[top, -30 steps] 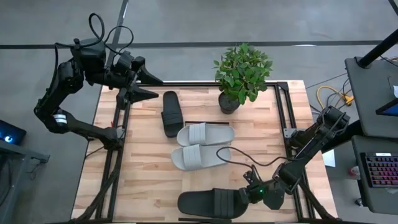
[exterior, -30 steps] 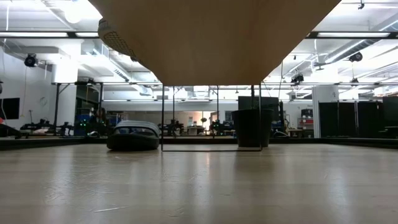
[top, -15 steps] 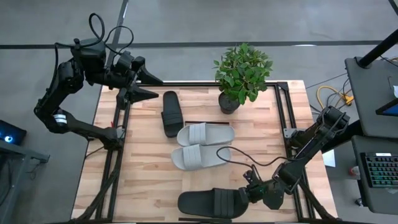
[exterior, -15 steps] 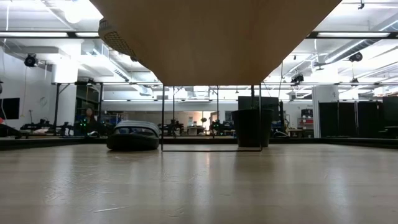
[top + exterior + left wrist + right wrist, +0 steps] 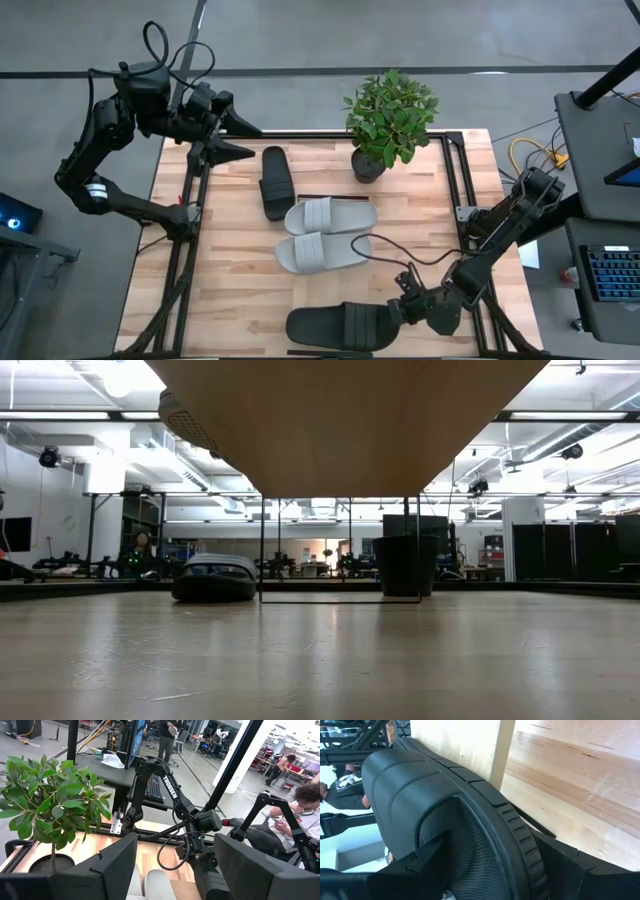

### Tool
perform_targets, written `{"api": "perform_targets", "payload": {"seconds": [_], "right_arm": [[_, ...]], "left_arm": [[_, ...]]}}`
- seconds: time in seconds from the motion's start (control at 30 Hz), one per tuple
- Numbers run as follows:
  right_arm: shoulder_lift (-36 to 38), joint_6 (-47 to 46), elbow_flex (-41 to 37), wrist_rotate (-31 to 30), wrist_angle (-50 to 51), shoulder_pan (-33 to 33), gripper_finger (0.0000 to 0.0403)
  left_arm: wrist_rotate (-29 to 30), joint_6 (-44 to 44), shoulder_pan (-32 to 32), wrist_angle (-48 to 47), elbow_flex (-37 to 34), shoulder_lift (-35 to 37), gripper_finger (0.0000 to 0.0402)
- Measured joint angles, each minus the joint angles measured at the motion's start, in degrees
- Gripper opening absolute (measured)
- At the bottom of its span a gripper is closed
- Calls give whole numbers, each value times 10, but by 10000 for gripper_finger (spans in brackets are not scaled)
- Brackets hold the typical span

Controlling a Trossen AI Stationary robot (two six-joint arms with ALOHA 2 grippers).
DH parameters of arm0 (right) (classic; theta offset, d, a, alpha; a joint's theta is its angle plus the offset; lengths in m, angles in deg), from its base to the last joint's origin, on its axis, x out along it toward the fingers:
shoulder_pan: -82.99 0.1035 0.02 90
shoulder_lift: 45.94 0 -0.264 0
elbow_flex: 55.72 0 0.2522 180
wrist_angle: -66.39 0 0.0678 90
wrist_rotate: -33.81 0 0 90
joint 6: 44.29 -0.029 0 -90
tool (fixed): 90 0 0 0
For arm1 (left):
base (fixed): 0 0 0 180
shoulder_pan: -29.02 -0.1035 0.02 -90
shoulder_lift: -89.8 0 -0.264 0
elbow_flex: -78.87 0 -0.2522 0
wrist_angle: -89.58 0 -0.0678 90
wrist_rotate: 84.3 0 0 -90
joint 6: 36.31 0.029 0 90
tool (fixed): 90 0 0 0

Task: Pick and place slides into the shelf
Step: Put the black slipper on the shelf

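Altogether two black slides (image 5: 277,182), two grey slides (image 5: 330,215), one shelf (image 5: 330,197)

Only one piece of lettering could be read: the word "TROSSEN", in white capitals, ran lengthwise down a dark link of the right arm (image 5: 169,787), seen from the left wrist view across the desk. No other text, number or sign was legible in any view; the screens and benches in the room behind were too far off to read, and the black slide (image 5: 450,820) filling the right wrist view showed only ribbed texture without a brand mark.
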Motion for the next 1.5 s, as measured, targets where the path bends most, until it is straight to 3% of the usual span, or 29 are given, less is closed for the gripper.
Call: {"api": "perform_targets", "payload": {"seconds": [0.47,0.87,1.17,1.5], "right_arm": [[39,-11,0,0,75,3,256],[102,-6,1,-23,177,-1,254],[129,58,1,-91,184,-27,242],[131,138,3,-96,104,-62,244]], "left_arm": [[-2,3,0,-14,0,0,250],[10,30,0,-121,0,0,250],[146,90,0,-234,-12,0,250],[258,167,0,-260,-105,0,250]]}}
